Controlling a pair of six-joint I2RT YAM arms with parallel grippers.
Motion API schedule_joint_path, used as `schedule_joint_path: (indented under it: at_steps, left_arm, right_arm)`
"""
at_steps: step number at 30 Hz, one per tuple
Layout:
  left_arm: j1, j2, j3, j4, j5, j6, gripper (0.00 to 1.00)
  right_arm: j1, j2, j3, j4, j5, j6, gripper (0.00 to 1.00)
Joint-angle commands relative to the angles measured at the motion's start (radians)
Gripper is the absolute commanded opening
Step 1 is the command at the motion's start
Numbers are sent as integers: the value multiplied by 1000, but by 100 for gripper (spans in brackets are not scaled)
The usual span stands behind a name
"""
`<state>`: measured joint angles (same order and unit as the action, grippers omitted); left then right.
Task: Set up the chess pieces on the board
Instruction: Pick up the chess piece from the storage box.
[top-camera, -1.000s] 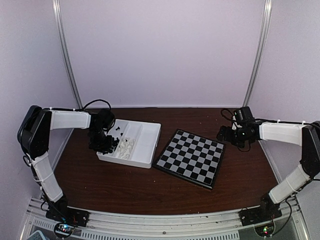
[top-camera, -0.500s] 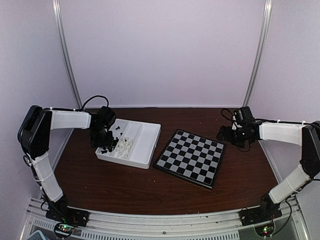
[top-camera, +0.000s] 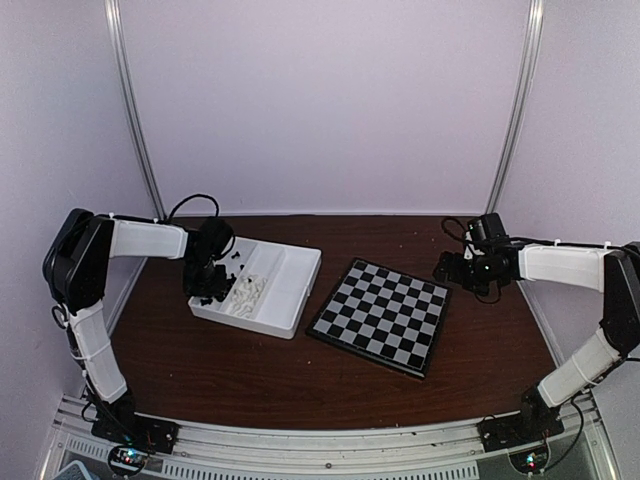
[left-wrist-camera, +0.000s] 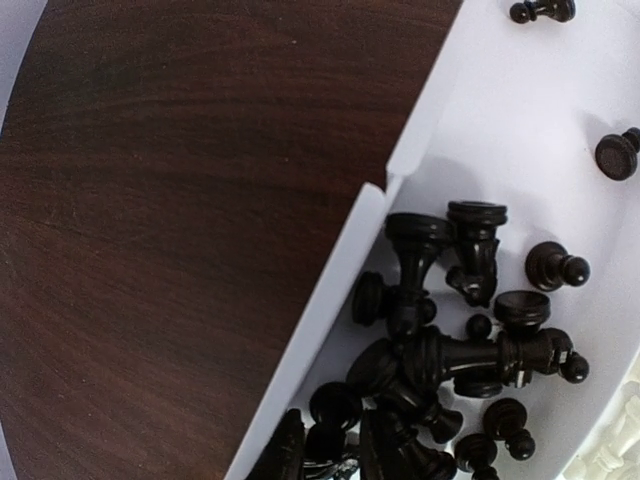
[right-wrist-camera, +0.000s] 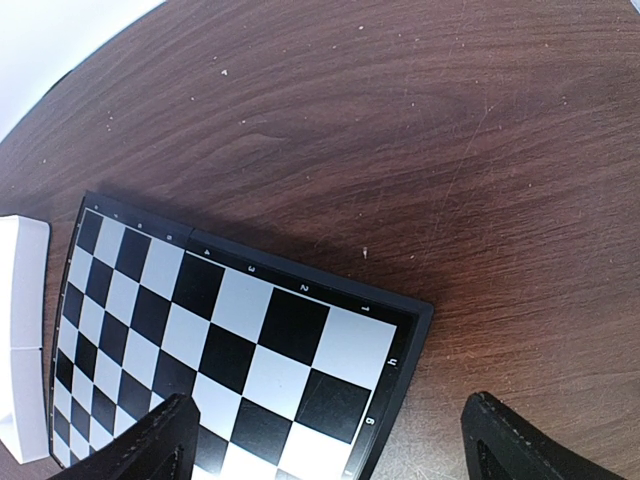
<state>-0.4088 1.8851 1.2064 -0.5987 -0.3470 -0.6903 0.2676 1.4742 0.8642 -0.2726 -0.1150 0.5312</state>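
Step, we judge: first pick. Pieces (left-wrist-camera: 440, 350) heaped in tray (top-camera: 288, 268) left of bare board (top-camera: 385, 315). Left hand (top-camera: 207, 285) above them, grip unclear to us; right hand (right-wrist-camera: 330, 445) right of board, fingers apart, empty. Next: isolate one piece.

Pretty sure we're looking at a robotics lab test cell here, not anybody's home. Plain pale lilac panels (top-camera: 320, 100) are boxing in the back and both sides, with thin metal poles (top-camera: 135, 130) curving up in front of them. A dark wood-grain table (top-camera: 300, 370) is sitting inside. A metal rail (top-camera: 330, 445) is running along its near edge, carrying loose cables, little lit circuit boards (top-camera: 127, 458) and two bolted-down robot arms, the left arm (top-camera: 145, 240) and the right arm (top-camera: 560, 265).
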Motion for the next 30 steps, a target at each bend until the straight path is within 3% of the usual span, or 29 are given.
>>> schedule_joint_path:
  at_steps: [1,11,21,30]
  left_arm:
    - [1,8,30,33,-57,11,20]
    - [1,34,61,46,-67,43,15]
    - [1,68,88,7,-84,42,19]
    - [1,56,96,4,-96,55,8]
  right_arm:
    - [-5,9,10,11,-1,11,95]
    - [-5,6,15,3,-8,12,95]
    - [-5,5,20,0,-9,13,95]
    - [-6,3,29,-3,-15,15,95]
